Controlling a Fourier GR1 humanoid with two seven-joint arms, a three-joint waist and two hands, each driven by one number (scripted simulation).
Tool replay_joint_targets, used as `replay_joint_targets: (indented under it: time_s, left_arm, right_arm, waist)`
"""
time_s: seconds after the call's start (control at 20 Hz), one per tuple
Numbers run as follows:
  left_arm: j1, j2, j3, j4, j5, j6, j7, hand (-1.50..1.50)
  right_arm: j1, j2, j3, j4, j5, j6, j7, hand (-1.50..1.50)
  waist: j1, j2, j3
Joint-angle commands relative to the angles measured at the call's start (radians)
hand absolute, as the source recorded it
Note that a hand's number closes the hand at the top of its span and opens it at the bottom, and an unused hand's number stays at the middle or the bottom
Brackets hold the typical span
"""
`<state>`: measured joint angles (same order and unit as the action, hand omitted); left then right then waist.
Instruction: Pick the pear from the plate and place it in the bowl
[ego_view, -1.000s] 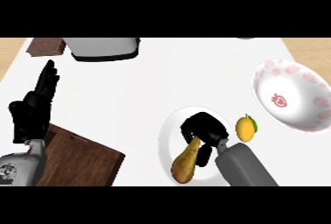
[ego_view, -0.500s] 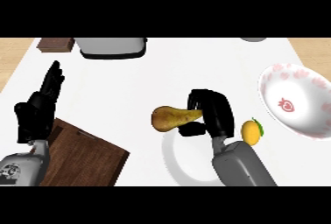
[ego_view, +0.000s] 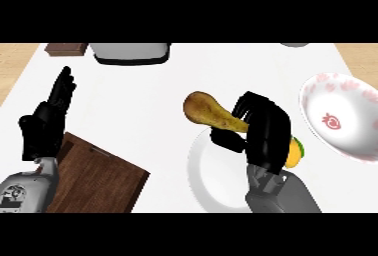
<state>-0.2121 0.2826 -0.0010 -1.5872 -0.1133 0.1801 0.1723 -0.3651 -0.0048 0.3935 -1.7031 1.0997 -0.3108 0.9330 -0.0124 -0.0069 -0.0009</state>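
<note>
Near the middle of the frame the right hand (ego_view: 258, 132) has its fingers curled round the narrow end of the pear (ego_view: 210, 113), whose brown-yellow bulb points toward the upper left. The pear is off the plate (ego_view: 210, 175) and over its upper edge and the white counter (ego_view: 184, 80); whether it is clear of the counter's surface cannot be judged from this steep angle. The white plate lies at the lower centre, partly covered by the grey right forearm that comes in from the bottom edge. Just to the right of that hand, an orange-and-green fruit (ego_view: 297, 152) peeks out, mostly hidden behind the hand, near the plate's right rim. At the right edge of the frame sits the bowl (ego_view: 339, 117), white with red markings inside, well apart from the pear. At the left the left hand (ego_view: 48, 122) rests open, fingers straight and pointing toward the top of the frame, above a dark wooden board (ego_view: 96, 177) in the lower left. Along the top edge stand a grey appliance (ego_view: 129, 52) and, beside it at the upper left, a small brown block (ego_view: 66, 48).
</note>
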Motion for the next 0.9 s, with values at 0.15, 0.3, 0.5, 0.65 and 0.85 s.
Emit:
replay_joint_targets:
  time_s: [0.15,0.3,0.5,0.65,0.85]
  left_arm:
    - [-0.021,-0.018,0.011,-0.002,-0.009,-0.004,0.011,0.0]
    - [-0.019,-0.025,0.018,0.032,-0.016,-0.003,-0.031,0.0]
    - [0.044,-0.024,0.006,-0.029,-0.009,-0.03,-0.031,0.0]
    - [-0.036,-0.01,0.028,-0.037,0.001,-0.037,0.051,0.0]
    - [-0.01,-0.033,0.008,-0.022,-0.019,-0.034,0.017,0.0]
  right_arm:
    - [0.014,-0.081,-0.201,-0.054,-0.042,-0.059,-0.058,1.5]
    - [0.027,-0.144,-0.303,0.049,-0.123,-0.133,-0.18,1.5]
    - [0.041,-0.231,-0.448,0.083,-0.313,-0.185,-0.345,1.5]
    - [0.006,-0.303,-0.507,0.238,-0.273,-0.205,-0.406,1.5]
    - [0.034,-0.357,-0.544,0.361,-0.245,-0.236,-0.485,1.5]
  waist:
    - [0.01,0.007,0.001]
    - [0.012,0.009,0.001]
    - [0.016,0.009,0.002]
    - [0.018,0.01,0.002]
    - [0.019,0.009,0.001]
